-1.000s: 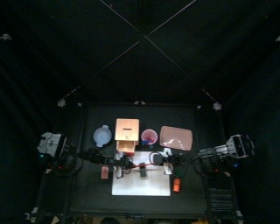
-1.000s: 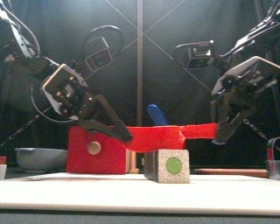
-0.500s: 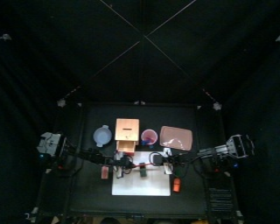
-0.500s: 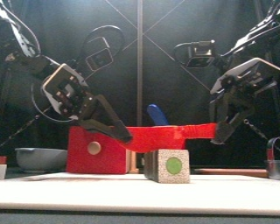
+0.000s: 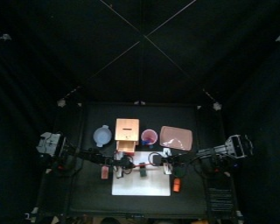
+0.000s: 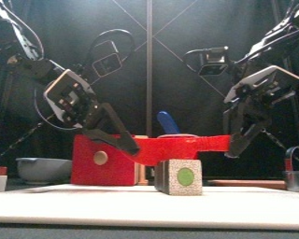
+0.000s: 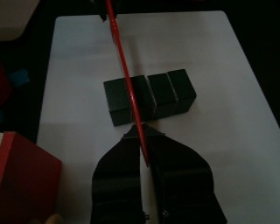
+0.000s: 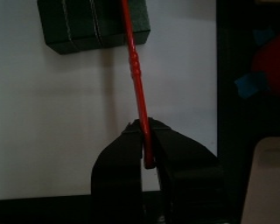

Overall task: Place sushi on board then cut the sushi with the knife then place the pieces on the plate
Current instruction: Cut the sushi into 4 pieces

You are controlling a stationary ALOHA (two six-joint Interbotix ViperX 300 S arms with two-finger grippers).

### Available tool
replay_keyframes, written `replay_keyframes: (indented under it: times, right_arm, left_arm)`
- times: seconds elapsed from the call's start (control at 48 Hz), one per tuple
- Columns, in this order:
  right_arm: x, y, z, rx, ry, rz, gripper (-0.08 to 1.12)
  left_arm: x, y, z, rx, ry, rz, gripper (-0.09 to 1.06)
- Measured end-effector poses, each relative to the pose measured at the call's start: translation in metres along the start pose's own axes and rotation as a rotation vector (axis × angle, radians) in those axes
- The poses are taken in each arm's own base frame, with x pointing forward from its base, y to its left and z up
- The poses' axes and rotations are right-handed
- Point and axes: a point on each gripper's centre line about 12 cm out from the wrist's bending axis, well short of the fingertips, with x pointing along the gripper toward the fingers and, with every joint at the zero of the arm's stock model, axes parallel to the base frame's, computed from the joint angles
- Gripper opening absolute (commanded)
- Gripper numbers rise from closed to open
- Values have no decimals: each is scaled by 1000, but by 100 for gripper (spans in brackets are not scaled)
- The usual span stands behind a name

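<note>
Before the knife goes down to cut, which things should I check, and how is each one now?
1. Sushi roll lies on the white board: ok.
2. Left tool shut on the red knife: ok.
3. Right tool shut on the knife's other end: ok.
4. Knife crosses above the roll: ok.
5. Blade lined up with a seam between blocks: cannot tell.
6. Pink plate waits behind the board: ok.

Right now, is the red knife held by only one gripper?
No: the red knife is clamped at one end by the left gripper and at the other by the right gripper.
</note>
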Motion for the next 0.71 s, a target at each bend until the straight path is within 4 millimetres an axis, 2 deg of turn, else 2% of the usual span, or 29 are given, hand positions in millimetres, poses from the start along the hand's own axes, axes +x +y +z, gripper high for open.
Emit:
replay_keyframes:
  times: [0.292,0.375,0.542,0.708]
  right_arm:
    - [30,5,-9,18,59,18,36]
    - [33,7,-9,14,68,19,36]
    - [30,6,-4,13,63,14,36]
    - [7,1,6,-11,32,-12,36]
  left_arm:
    - [12,0,-21,1,97,2,32]
    - [13,0,-22,4,106,2,32]
    - [11,0,-20,5,103,0,32]
    - [-1,0,-2,3,48,-1,32]
